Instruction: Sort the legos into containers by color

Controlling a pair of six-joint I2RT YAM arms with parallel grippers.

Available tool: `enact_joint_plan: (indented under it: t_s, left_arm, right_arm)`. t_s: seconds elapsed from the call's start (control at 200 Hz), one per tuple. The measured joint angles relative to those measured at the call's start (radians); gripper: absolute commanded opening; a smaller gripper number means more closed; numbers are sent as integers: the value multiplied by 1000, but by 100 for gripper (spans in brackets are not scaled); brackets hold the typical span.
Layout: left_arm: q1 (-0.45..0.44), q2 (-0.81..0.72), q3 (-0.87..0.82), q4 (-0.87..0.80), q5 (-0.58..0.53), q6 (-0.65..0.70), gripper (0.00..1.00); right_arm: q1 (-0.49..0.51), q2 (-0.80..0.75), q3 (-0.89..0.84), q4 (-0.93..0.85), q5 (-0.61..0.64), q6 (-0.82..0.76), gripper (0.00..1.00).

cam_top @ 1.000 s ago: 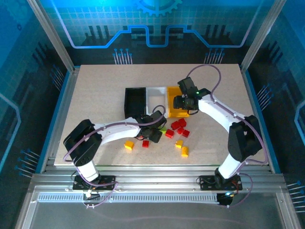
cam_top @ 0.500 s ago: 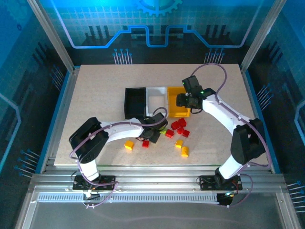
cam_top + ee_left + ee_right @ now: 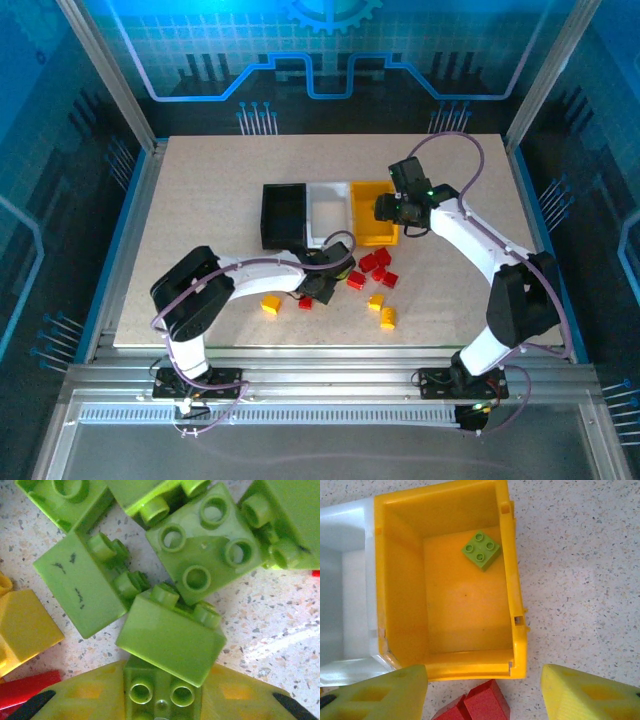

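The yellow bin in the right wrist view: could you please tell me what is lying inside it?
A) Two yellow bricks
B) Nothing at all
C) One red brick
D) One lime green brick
D: a single lime green brick lies studs up on the floor of the yellow bin, close to one corner, and nothing else is in there.

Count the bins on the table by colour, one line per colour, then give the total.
black bin: 1
white bin: 1
yellow bin: 1
Total: 3
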Motion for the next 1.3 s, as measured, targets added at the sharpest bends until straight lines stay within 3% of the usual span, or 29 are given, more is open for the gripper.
enact_joint_plan:
  t_s: [0.255,0.385,0.64,0.911,1.301]
  left_arm:
    - [-8,-172,10,-43,12,-8,30]
    - [-6,-199,135,-58,31,-6,28]
    - [78,62,559,37,117,-8,26]
    - [154,398,929,14,153,-27,27]
    - [155,484,1025,-40,195,-63,74]
  right_arm:
    - [-34,-32,-34,1,0,23,62]
    - [-57,-67,-78,8,0,39,62]
    - [-78,-134,-166,5,1,60,62]
    - [-78,-211,-230,-6,0,59,62]
    - [-78,-241,-276,-9,-36,59,65]
